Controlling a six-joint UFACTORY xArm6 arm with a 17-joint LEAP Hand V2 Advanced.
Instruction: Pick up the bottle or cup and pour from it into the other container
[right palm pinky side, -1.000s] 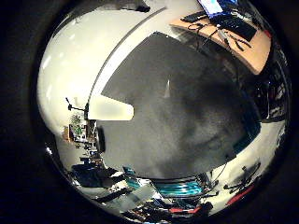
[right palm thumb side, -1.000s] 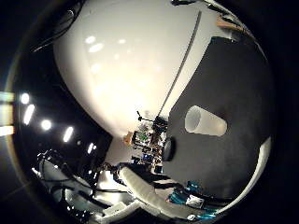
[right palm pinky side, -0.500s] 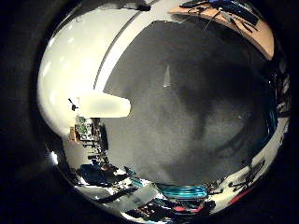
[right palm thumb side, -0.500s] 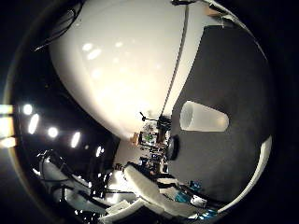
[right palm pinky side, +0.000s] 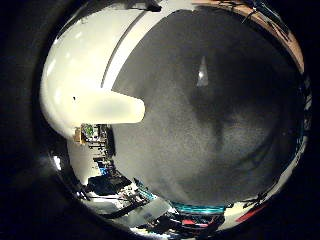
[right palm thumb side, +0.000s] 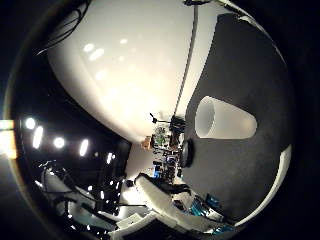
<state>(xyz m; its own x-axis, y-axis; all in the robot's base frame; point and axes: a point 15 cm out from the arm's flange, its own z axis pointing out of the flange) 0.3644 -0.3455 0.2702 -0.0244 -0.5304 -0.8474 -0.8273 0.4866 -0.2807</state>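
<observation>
A white translucent cup (right palm thumb side: 225, 119) stands on a dark grey mat (right palm thumb side: 240, 65), near the mat's edge, with its open mouth showing in the thumb side view. It also shows in the little finger side view, cup (right palm pinky side: 109, 106), fairly close to the palm. Farther out on the mat is a small pale pointed object (right palm pinky side: 201, 75); I cannot tell what it is. White parts of my right hand (right palm thumb side: 160, 202) show at the view's edge, apart from the cup. Nothing is held in front of the palm.
A dark shadow (right palm pinky side: 222, 120) lies across the mat between the cup and the far side. A wooden desk (right palm pinky side: 282, 32) with equipment stands beyond the mat. A white surface (right palm thumb side: 135, 65) borders the mat beside the cup, with room clutter (right palm pinky side: 95, 137) behind.
The cup fills more of both views than before, so the palm has come closer to it. The whole picture has shifted; the cup itself stands where it was.
</observation>
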